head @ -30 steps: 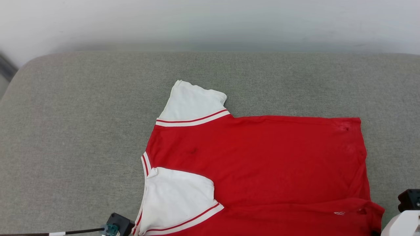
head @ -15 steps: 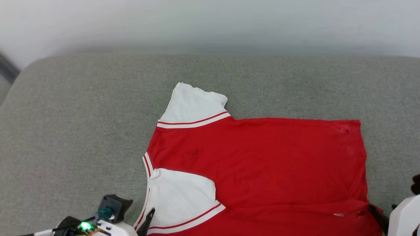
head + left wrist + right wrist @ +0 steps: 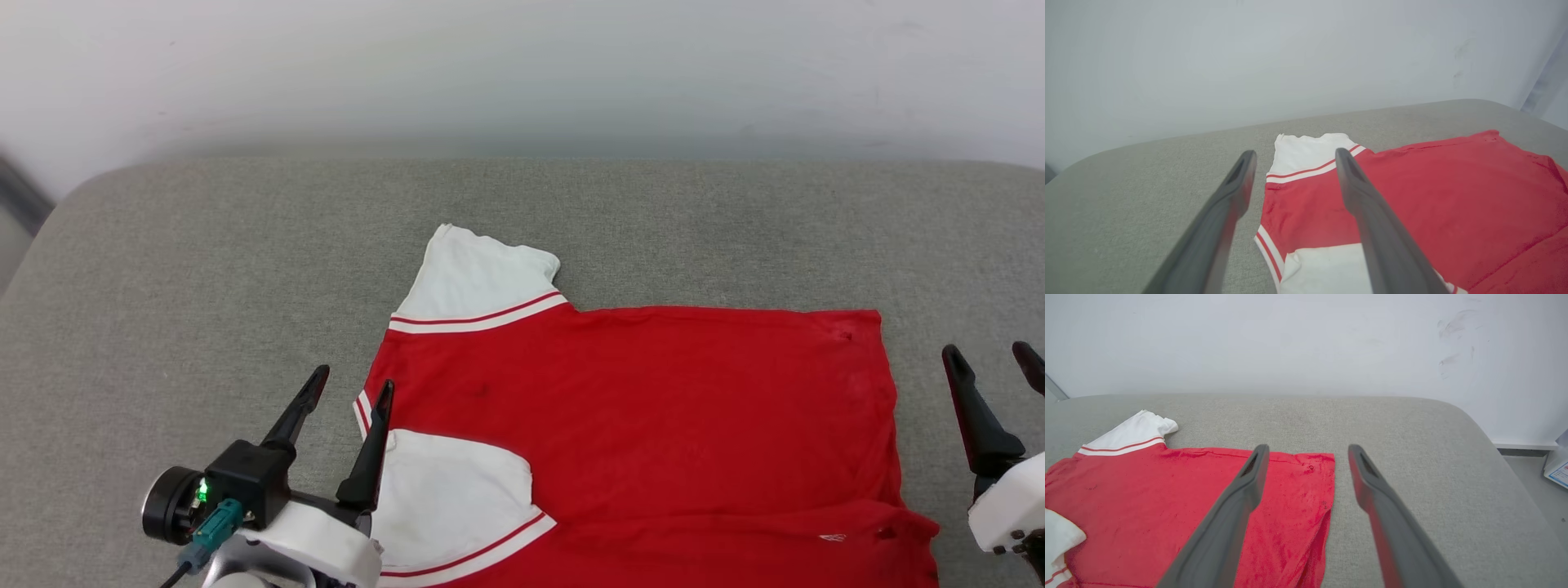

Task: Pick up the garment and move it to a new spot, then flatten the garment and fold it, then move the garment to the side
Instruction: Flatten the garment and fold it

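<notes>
The garment [image 3: 637, 425] is a red T-shirt with white, stripe-trimmed sleeves, lying flat on the grey cushion with its near edge folded over. One white sleeve [image 3: 482, 278] sticks out at the far left, another [image 3: 449, 498] lies folded onto the red body. My left gripper [image 3: 353, 382] is open above the shirt's collar edge, holding nothing. In the left wrist view the garment [image 3: 1412, 204] spreads beyond the spread fingers [image 3: 1224, 208]. My right gripper [image 3: 986, 356] is open just past the shirt's right hem. The right wrist view has that hem [image 3: 1327, 490] between its parted fingers [image 3: 1372, 486].
The grey cushion [image 3: 204, 286] reaches to a white wall [image 3: 522, 65] behind, with bare fabric to the left and far side of the shirt. Its rounded right end [image 3: 1486, 437] drops to the floor, where a white object [image 3: 1557, 465] sits.
Both grippers have opened and risen into the head view, letting go of the shirt's near edge. The head camera has tilted, shifting the whole scene slightly down.
</notes>
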Robot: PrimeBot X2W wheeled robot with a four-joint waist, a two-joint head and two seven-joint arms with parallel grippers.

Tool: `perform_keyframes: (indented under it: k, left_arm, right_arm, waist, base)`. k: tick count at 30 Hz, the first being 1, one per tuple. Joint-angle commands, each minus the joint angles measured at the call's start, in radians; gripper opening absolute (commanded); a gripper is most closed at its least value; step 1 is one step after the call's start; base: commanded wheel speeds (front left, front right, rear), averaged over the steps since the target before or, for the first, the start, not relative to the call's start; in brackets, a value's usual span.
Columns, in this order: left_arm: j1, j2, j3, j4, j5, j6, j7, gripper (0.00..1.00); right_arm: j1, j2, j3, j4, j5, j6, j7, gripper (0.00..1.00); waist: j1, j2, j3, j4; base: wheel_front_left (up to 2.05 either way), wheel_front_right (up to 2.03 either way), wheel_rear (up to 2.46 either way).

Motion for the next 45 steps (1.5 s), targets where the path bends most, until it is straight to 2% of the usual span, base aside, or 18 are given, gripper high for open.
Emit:
perform_keyframes:
  k: [1, 4, 7, 14, 20, 22, 23, 26, 27, 28, 30, 31, 36, 39, 45]
  left_arm:
    - [0.006, -0.029, 0.036, -0.015, 0.020, -0.006, -0.008, 1.00]
    - [0.036, -0.091, 0.117, -0.060, 0.059, -0.019, -0.009, 1.00]
    - [0.072, -0.141, 0.183, -0.077, 0.101, -0.051, -0.009, 1.00]
    - [0.096, -0.233, 0.293, -0.069, 0.177, -0.174, -0.008, 1.00]
    - [-0.016, -0.214, 0.287, -0.004, 0.207, -0.290, -0.007, 1.00]
    - [-0.048, -0.207, 0.286, 0.009, 0.203, -0.305, 0.001, 1.00]
    - [-0.130, -0.174, 0.289, 0.027, 0.209, -0.328, 0.034, 1.00]
    - [-0.203, -0.144, 0.287, 0.060, 0.207, -0.345, 0.092, 1.00]
    - [-0.245, -0.129, 0.287, 0.079, 0.198, -0.352, 0.127, 1.00]
    - [-0.328, -0.098, 0.280, 0.111, 0.168, -0.365, 0.225, 1.00]
    - [-0.410, -0.058, 0.278, 0.143, 0.114, -0.375, 0.352, 1.00]
    - [-0.410, -0.058, 0.278, 0.143, 0.114, -0.375, 0.352, 1.00]
    - [-0.609, 0.042, 0.233, 0.219, -0.040, -0.384, 0.702, 1.00]
    - [-0.712, 0.100, 0.191, 0.215, -0.140, -0.384, 0.909, 1.00]
    - [-0.836, 0.163, 0.157, 0.239, -0.200, -0.385, 1.128, 1.00]
  right_arm:
    - [-0.010, 0.017, 0.010, -0.008, -0.016, 0.000, -0.073, 1.00]
    - [-0.006, 0.059, 0.020, -0.016, -0.031, 0.000, -0.186, 1.00]
    - [0.006, 0.104, 0.034, -0.014, -0.041, 0.000, -0.274, 1.00]
    - [0.011, 0.153, 0.053, 0.026, -0.032, 0.000, -0.383, 1.00]
    - [-0.017, 0.164, 0.045, 0.022, -0.013, 0.000, -0.404, 1.00]
    - [-0.025, 0.162, 0.046, 0.018, -0.014, 0.000, -0.405, 1.00]
    - [-0.045, 0.161, 0.048, 0.006, -0.015, 0.000, -0.406, 1.00]
    - [-0.061, 0.163, 0.055, 0.002, -0.021, 0.000, -0.405, 1.00]
    - [-0.068, 0.164, 0.060, 0.003, -0.024, 0.000, -0.408, 1.00]
    - [-0.085, 0.168, 0.066, 0.004, -0.027, 0.000, -0.414, 1.00]
    - [-0.099, 0.175, 0.070, 0.004, -0.025, 0.000, -0.421, 1.00]
    - [-0.099, 0.175, 0.070, 0.004, -0.025, 0.000, -0.421, 1.00]
    - [-0.128, 0.195, 0.078, 0.019, -0.002, 0.000, -0.442, 1.00]
    - [-0.142, 0.205, 0.097, 0.034, 0.003, 0.000, -0.458, 1.00]
    - [-0.173, 0.216, 0.148, 0.066, -0.001, 0.000, -0.491, 1.00]
  waist:
    - [0.0000, 0.0000, 0.002, -0.006]
    - [0.0000, 0.0000, 0.011, -0.015]
    - [0.0000, 0.0000, 0.019, -0.027]
    - [0.0000, 0.0000, 0.054, -0.055]
    - [0.0000, 0.0000, 0.124, -0.075]
    - [0.0000, 0.0000, 0.139, -0.080]
    - [0.0000, 0.0000, 0.182, -0.094]
    - [0.0000, 0.0000, 0.218, -0.111]
    - [0.0000, 0.0000, 0.232, -0.120]
    - [0.0000, 0.0000, 0.261, -0.141]
    - [0.0000, 0.0000, 0.292, -0.163]
    - [0.0000, 0.0000, 0.292, -0.163]
    - [0.0000, 0.0000, 0.358, -0.204]
    - [0.0000, 0.0000, 0.391, -0.226]
    - [0.0000, 0.0000, 0.451, -0.268]
  base:
    - [0.00, 0.00, 0.00]
    - [0.00, 0.00, 0.00]
    - [0.00, 0.00, 0.00]
    - [0.00, 0.00, 0.00]
    - [0.00, 0.00, 0.00]
    - [0.00, 0.00, 0.00]
    - [0.00, 0.00, 0.00]
    - [0.00, 0.00, 0.00]
    - [0.00, 0.00, 0.00]
    - [0.00, 0.00, 0.00]
    - [0.00, 0.00, 0.00]
    - [0.00, 0.00, 0.00]
    - [0.00, 0.00, 0.00]
    - [0.00, 0.00, 0.00]
    - [0.00, 0.00, 0.00]
